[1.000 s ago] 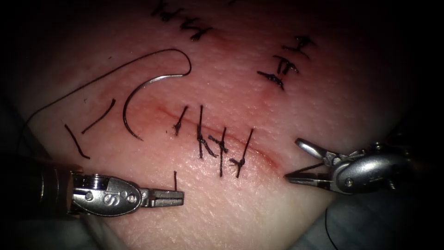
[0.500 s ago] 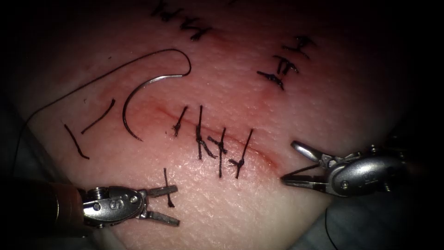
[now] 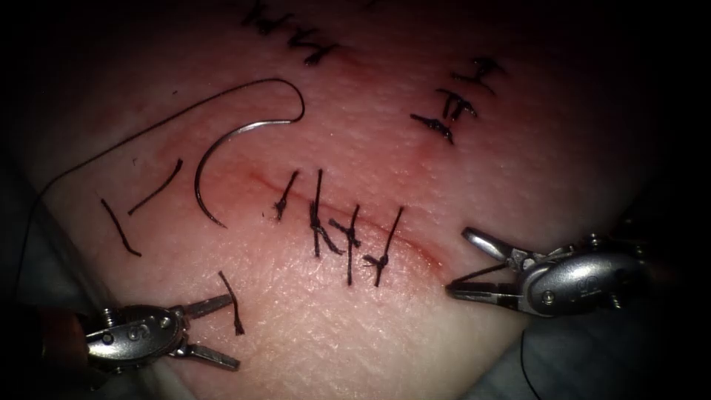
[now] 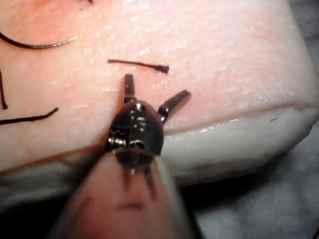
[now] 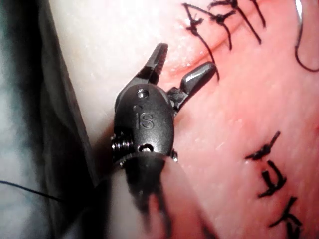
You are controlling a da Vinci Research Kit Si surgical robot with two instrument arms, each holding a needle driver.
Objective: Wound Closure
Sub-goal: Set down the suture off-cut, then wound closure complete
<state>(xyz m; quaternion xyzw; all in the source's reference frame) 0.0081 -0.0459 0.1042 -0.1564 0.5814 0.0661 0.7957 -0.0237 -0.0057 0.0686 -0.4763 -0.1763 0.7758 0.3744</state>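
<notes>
Needle [image 3: 222, 159] lay loose on the tissue [image 3: 459, 178] in the upper left of the endoscope frame, left of the stitched stretch of the cut [image 3: 255, 178], flat on the surface and not in the tissue; neither tool held it. Its thread [image 3: 148, 130] ran from the needle's upper end in a loop, then down toward the left edge. Left tool [image 3: 211, 332], lower left of the frame, had jaws spread and held nothing; a cut thread end [image 3: 231, 302] lay just beside its upper jaw, likely dropped there as scrap. Two more cut pieces [image 3: 152, 189] lay left of the needle. Right tool [image 3: 474, 267], at the right end of the cut, also stood agape and empty, just beside the last knotted stitch [image 3: 385, 248].
</notes>
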